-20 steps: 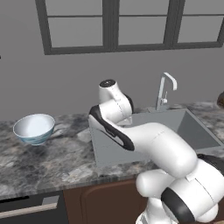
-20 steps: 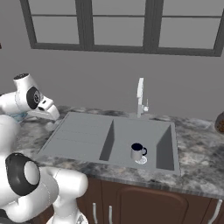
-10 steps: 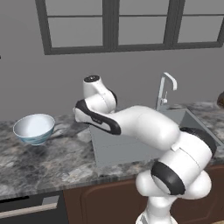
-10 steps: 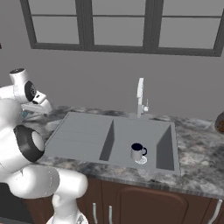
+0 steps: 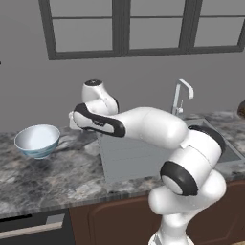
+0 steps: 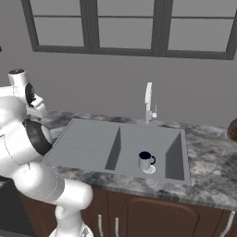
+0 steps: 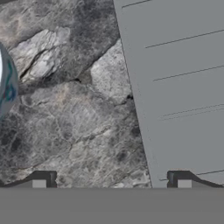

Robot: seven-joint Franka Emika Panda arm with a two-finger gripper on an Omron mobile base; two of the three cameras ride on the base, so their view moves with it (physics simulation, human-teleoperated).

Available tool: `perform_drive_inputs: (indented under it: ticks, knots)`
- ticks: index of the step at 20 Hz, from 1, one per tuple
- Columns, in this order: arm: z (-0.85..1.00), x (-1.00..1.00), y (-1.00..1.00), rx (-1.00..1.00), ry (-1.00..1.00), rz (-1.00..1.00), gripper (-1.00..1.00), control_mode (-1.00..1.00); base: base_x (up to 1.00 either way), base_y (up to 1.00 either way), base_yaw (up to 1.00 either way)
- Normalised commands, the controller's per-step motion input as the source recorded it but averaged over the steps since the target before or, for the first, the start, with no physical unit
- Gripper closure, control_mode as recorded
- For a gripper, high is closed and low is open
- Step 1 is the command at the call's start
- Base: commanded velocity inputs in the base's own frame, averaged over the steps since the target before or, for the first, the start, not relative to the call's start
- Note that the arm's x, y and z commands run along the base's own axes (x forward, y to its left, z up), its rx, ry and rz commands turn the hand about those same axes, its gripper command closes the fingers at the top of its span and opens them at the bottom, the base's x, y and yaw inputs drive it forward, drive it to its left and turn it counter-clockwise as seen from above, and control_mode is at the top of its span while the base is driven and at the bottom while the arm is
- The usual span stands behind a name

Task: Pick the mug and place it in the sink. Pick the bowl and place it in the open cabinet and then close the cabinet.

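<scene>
The bowl (image 5: 38,140) sits alone on the granite counter (image 5: 57,177); the spread-wide, empty gripper (image 7: 111,180) should centre above its rim, then descend.

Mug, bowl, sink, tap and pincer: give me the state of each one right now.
mug: upright in the sink basin.
bowl: upright on the counter, untouched.
sink: holds the mug.
tap: no water seen running.
pincer: open, empty, over the counter by the drainboard edge.
</scene>
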Motion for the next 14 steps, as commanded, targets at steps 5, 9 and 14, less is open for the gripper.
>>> perform_drive_inputs:
  ticks: [5,9,14]
  knots:
    - [-0.09,0.04,0.45,0.05,-0.01,-0.01,-1.00,-1.00,0.00,0.00,0.00]
    - [-0.07,0.04,0.43,0.10,-0.03,0.00,-1.00,-1.00,0.00,0.00,0.00]
    - [0.00,0.28,0.39,0.03,0.00,0.00,-1.00,-1.00,0.00,0.00,0.00]
